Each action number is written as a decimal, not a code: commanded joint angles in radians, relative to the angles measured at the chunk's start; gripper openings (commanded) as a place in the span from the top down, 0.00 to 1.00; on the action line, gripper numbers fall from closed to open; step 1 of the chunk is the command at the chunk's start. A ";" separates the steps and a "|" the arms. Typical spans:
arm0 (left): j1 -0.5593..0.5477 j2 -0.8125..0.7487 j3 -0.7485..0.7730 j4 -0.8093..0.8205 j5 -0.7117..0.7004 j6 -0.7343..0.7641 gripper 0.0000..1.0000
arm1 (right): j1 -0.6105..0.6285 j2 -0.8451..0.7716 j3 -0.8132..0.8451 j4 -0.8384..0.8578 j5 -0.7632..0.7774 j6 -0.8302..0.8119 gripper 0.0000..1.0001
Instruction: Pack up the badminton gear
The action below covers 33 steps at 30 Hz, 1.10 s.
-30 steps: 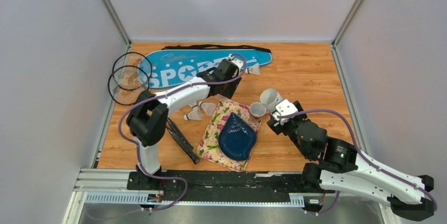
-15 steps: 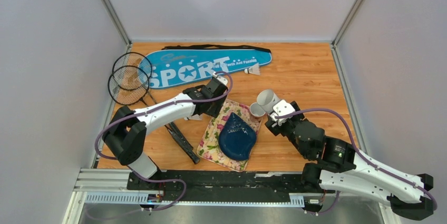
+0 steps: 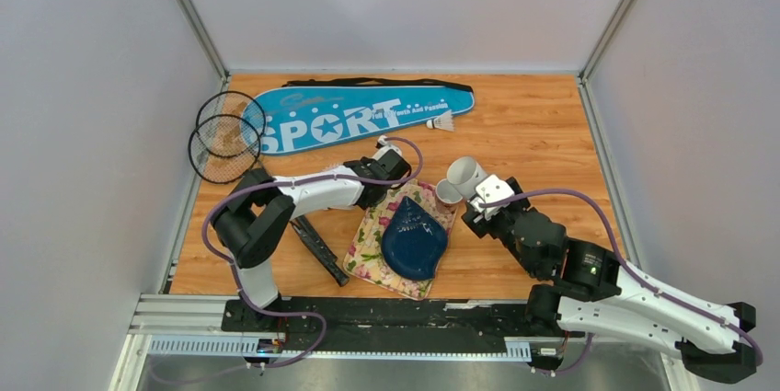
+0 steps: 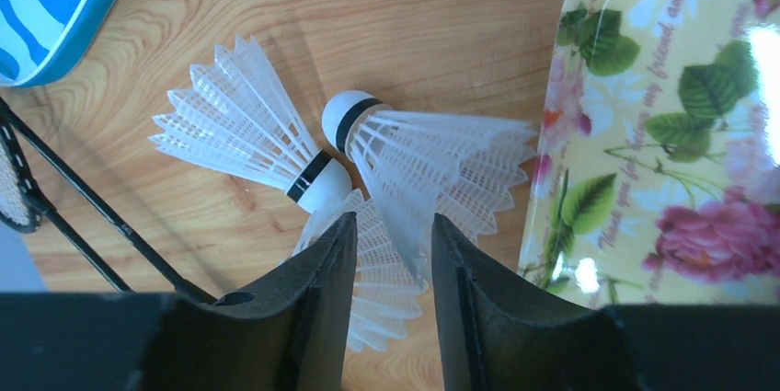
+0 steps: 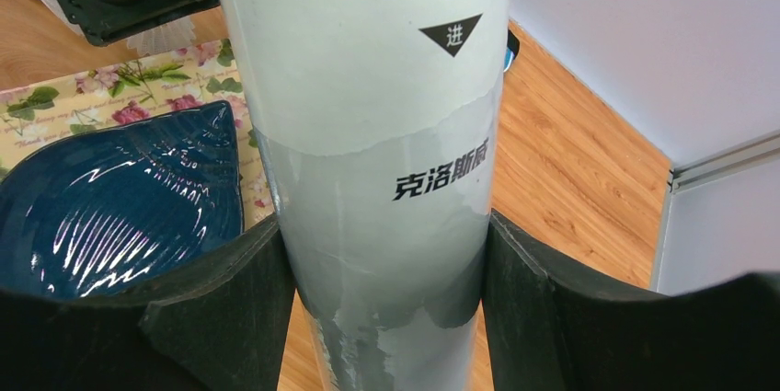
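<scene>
Left claw came from bag down to shuttlecocks.

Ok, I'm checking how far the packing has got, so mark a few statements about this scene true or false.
The right jaws clamp the tube. True.
The rackets are inside the bag. False: they lie outside, beside its left end.
A shuttlecock lies by the bag's right end. True.
The plate sits on bare wood. False: it rests on the floral cloth.
</scene>
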 commanded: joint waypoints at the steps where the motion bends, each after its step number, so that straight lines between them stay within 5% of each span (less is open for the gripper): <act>1: 0.002 0.028 0.061 0.035 -0.098 0.043 0.60 | 0.016 0.004 0.033 0.044 0.017 0.034 0.66; 3: 0.002 0.013 0.081 -0.003 -0.112 0.021 0.77 | 0.020 0.007 0.035 0.038 0.023 0.031 0.66; 6: 0.002 -0.108 0.055 0.027 -0.071 0.015 0.89 | 0.026 0.012 0.036 0.035 0.034 0.031 0.66; 9: 0.018 -0.246 0.061 0.015 0.031 0.021 1.00 | 0.028 0.021 0.032 0.041 0.025 0.022 0.66; 12: 0.066 -0.360 0.119 -0.060 0.228 -0.006 1.00 | 0.028 0.032 0.039 0.033 -0.024 0.006 0.67; 15: 0.224 -0.504 0.115 -0.045 0.710 -0.026 1.00 | 0.032 0.032 0.041 0.018 -0.109 -0.018 0.67; 16: 0.317 -0.562 0.110 -0.034 0.967 -0.032 1.00 | 0.035 0.033 0.041 0.016 -0.130 -0.024 0.67; 22: 0.391 -0.574 0.127 0.001 1.612 -0.061 1.00 | 0.036 0.072 0.038 0.006 -0.236 -0.061 0.67; 28: 0.358 -0.598 0.043 0.128 1.715 -0.129 1.00 | 0.037 0.116 0.044 0.006 -0.281 -0.071 0.67; 33: 0.260 -0.561 0.065 0.065 1.672 -0.086 1.00 | 0.037 0.107 0.045 0.007 -0.301 -0.083 0.67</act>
